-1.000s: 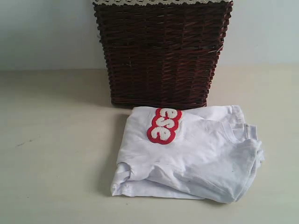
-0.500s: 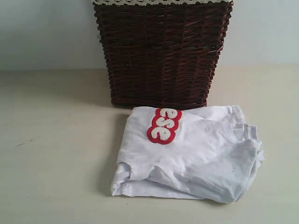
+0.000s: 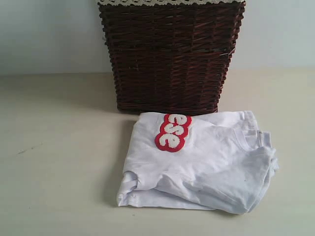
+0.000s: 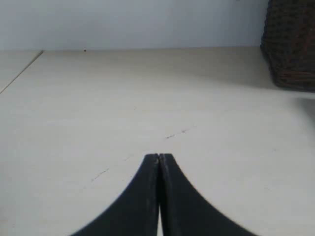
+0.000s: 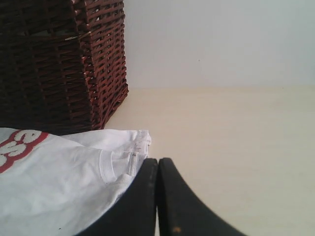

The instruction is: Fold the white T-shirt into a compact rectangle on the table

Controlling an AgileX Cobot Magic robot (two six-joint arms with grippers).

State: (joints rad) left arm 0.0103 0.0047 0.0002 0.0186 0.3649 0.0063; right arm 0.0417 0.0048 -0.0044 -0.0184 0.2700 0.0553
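Right claw (image 5: 157, 162), pressed together and empty, hangs near the folded white T-shirt (image 5: 59, 187).

Soft even daylight, faint shadows, slightly grainy, mildly soft focus

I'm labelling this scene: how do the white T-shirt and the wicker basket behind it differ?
The white T-shirt is pale soft cloth; the wicker basket is dark brown weave. The T-shirt lies low and folded; the basket stands tall behind it. The T-shirt bears red-edged lettering; the basket has pale lace trim on top. Both rest on the table.
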